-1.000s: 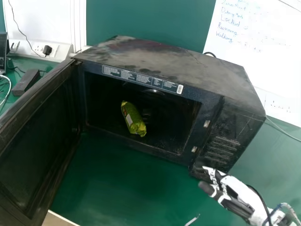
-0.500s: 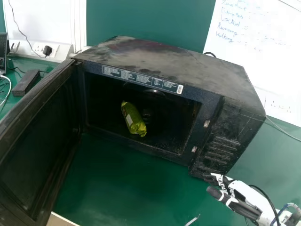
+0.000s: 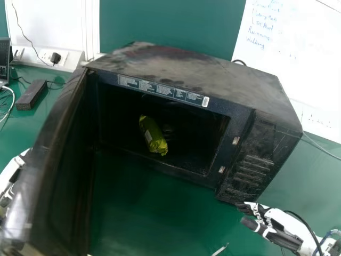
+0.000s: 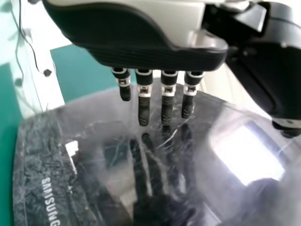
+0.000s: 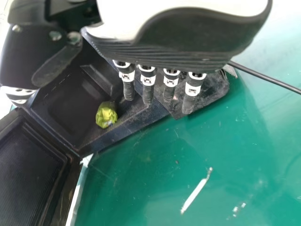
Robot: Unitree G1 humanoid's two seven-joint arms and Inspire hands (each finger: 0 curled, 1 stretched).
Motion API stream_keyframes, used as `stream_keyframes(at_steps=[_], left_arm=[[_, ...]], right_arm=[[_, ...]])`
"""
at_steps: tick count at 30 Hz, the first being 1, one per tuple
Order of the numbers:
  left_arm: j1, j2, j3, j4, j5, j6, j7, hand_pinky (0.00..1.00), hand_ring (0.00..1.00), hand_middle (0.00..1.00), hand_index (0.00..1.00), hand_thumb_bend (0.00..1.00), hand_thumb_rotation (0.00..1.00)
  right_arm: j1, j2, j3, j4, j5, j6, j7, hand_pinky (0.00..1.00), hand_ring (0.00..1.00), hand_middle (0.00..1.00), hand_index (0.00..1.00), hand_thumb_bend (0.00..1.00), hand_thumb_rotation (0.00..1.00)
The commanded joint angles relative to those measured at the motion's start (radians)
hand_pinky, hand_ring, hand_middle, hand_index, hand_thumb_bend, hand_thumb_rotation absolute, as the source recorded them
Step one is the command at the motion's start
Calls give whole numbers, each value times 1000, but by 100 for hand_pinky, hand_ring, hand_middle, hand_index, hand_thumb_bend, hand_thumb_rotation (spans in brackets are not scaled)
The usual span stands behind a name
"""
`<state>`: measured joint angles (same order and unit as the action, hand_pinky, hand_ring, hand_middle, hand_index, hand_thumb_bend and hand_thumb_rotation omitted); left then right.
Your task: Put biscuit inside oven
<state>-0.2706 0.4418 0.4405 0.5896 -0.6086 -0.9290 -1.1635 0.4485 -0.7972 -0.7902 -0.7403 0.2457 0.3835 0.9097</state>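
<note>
In the head view my left hand (image 3: 11,176) is at the left edge, on the outer side of the oven door (image 3: 58,154), which stands open. The left wrist view has my left hand (image 4: 143,103) with straight fingers at the door's glossy outer face (image 4: 108,155). The green biscuit packet (image 3: 153,135) lies inside the black oven (image 3: 186,69). My right hand (image 3: 272,221) is beside the oven's lower right corner, holding nothing; in the right wrist view the right hand (image 5: 148,87) has its fingers straight.
A black adapter (image 3: 31,95) and cables lie on the green table (image 3: 154,224) at the left, near a laptop (image 3: 4,58). A white marker-like stick (image 5: 196,190) lies toward the table's front. Behind the oven at the right stands a whiteboard (image 3: 303,64).
My left hand has come into the head view at the left, and the oven door has swung inward somewhat. The right hand has shifted slightly right and down, away from the oven's corner.
</note>
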Motion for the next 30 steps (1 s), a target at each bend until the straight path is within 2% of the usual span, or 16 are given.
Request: stream_keyframes(at_steps=[1, 4, 12, 18, 21, 27, 30], left_arm=[[18, 17, -16, -24, -1, 8, -11, 74, 82, 87, 89, 74, 76], [7, 11, -15, -10, -19, -20, -40, 75, 84, 88, 90, 73, 76], [-11, -2, -13, 16, -62, -61, -109, 78, 85, 90, 93, 72, 73], [-19, -7, -16, 24, -86, -79, -154, 81, 86, 90, 95, 72, 71], [-25, -9, -16, 31, -92, -108, -178, 83, 88, 92, 97, 70, 74], [-22, -13, -44, 8, -84, -65, -183, 81, 87, 92, 97, 73, 75], [-36, -10, -66, -4, -79, -47, -199, 84, 89, 93, 97, 72, 75]], right_arm=[[16, -6, -18, 9, -6, -24, 7, 94, 100, 100, 100, 100, 74], [23, 0, -20, 41, -8, -68, 13, 91, 100, 100, 100, 100, 75], [38, 10, -28, 53, -32, -98, -4, 90, 98, 100, 100, 100, 74], [46, 5, -38, 44, -28, -83, -6, 89, 98, 100, 100, 100, 71], [46, -2, -42, 45, -18, -74, 1, 89, 99, 100, 100, 100, 69], [50, -12, -37, 42, -34, -68, -2, 89, 99, 100, 100, 100, 71], [48, -14, -33, 38, -41, -74, -4, 87, 97, 100, 100, 100, 73]])
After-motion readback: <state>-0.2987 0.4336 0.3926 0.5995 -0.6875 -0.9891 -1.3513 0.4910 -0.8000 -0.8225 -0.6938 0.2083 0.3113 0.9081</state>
